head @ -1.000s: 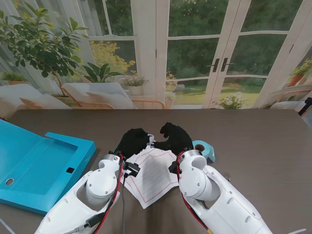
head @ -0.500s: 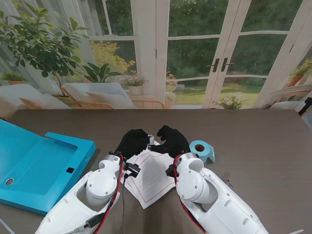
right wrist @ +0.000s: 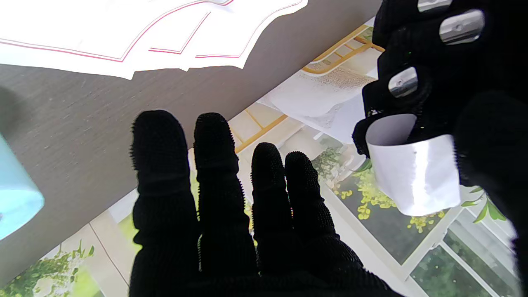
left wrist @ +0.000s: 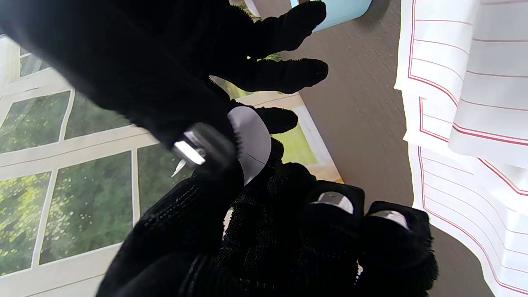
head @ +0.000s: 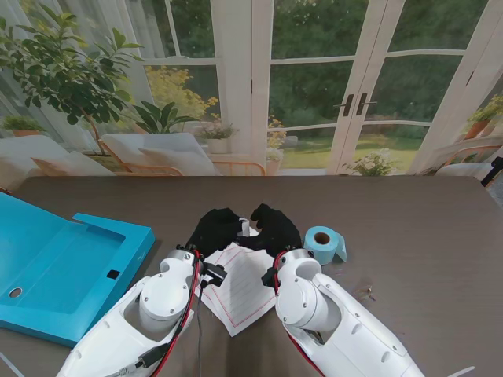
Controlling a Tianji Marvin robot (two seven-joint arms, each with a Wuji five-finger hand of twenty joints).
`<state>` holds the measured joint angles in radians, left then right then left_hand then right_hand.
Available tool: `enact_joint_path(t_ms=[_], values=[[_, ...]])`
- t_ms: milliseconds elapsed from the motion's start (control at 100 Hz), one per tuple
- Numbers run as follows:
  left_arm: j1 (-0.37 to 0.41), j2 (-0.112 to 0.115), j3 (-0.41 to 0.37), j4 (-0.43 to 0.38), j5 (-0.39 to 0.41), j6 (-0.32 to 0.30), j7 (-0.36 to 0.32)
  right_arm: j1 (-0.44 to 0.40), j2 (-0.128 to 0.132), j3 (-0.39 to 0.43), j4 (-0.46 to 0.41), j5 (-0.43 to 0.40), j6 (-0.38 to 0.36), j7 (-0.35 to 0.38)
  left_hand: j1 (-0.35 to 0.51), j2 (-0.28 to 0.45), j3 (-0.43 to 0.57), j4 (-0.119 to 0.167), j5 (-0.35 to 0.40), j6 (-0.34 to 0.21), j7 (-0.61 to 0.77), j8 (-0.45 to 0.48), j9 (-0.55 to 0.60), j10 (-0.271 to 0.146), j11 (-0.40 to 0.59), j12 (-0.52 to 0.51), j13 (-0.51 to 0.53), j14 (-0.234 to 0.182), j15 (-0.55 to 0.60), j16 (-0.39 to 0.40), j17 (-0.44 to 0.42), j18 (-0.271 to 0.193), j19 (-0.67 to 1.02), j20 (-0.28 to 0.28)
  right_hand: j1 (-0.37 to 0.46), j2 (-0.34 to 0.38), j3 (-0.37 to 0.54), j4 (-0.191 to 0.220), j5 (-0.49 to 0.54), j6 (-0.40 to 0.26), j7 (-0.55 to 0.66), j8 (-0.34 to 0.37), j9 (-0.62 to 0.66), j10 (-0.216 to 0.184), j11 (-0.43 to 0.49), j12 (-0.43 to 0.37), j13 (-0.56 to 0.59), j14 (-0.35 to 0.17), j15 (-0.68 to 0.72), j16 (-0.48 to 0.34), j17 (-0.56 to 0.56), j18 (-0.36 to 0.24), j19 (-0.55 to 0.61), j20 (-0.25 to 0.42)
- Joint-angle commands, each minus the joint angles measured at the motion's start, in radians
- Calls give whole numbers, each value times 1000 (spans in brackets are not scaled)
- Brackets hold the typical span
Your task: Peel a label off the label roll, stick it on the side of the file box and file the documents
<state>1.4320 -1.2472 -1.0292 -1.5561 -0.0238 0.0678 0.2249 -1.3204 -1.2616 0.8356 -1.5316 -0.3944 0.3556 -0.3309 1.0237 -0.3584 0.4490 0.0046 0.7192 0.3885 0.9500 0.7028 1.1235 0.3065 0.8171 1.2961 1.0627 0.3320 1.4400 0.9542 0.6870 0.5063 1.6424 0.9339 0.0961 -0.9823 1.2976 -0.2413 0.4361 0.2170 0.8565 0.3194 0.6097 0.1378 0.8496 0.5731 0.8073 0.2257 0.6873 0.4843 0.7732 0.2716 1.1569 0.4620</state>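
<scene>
- The label point(right wrist: 414, 173) is a small white strip, blank and slightly glossy, curled into a half loop; in the left wrist view point(left wrist: 250, 142) it shows as a pale curved flap with a thin crease line
- It is up off the table, between the two black-gloved hands near the table's middle; in the stand view only a white sliver point(head: 245, 228) shows between them
- The left hand point(head: 216, 229) has its fingers curled in and pinches the label, seen in the right wrist view among that hand's fingertips
- The right hand point(head: 273, 226) is touching or nearly touching the left at the label; in its own wrist view its four fingers point(right wrist: 218, 173) are straight, close together and hold nothing, but whether its thumb has a grip on the label I cannot tell
- The roll point(head: 324, 243) is light blue with a brown core, lying on the table at about 3 o'clock from the right hand, near it but apart
- The documents point(head: 240, 287) are white sheets with red ruled lines and borders, loosely fanned, lying at 6 o'clock from both hands, between the two white forearms, partly under them
- The file box point(head: 59, 267) is bright blue and lies open and flat at about 9 o'clock from the left hand, well apart, by the table's left edge, with a round hole near its near corner
</scene>
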Motion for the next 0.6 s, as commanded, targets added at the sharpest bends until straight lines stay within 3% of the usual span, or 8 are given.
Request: enact_joint_path(t_ms=[0, 210, 590], values=[[1, -5, 0, -2, -4, -2, -20, 0, -12, -3, 10, 1, 7, 6, 19, 20, -14, -27, 23, 45, 3, 12, 6, 14, -4, -6, 21, 1, 0, -6, 19, 33, 7, 2, 25, 2, -1, -3, 21, 0, 32, 7, 38, 5, 33, 0, 29, 8, 22, 12, -405, 1, 23, 28], [5, -4, -3, -4, -7, 2, -25, -6, -27, 3, 33, 11, 2, -43, 21, 21, -14, -27, 22, 46, 1, 11, 4, 14, -5, -5, 20, 1, -1, -5, 19, 33, 7, 1, 105, 79, 12, 21, 137, -39, 84, 31, 174, -4, 50, 4, 111, 5, 49, 13, -351, 9, 60, 20], [8, -4, -1, -4, -16, 9, -30, -21, -29, 14, 39, 9, -41, -75, 22, 24, -17, -27, 22, 48, -2, 10, 2, 17, -5, -5, 16, 2, -3, -4, 15, 32, 5, 0, 123, 205, 17, 41, 179, -53, 86, 38, 228, -9, 40, 7, 193, -17, 56, 12, -288, 6, 99, -1]])
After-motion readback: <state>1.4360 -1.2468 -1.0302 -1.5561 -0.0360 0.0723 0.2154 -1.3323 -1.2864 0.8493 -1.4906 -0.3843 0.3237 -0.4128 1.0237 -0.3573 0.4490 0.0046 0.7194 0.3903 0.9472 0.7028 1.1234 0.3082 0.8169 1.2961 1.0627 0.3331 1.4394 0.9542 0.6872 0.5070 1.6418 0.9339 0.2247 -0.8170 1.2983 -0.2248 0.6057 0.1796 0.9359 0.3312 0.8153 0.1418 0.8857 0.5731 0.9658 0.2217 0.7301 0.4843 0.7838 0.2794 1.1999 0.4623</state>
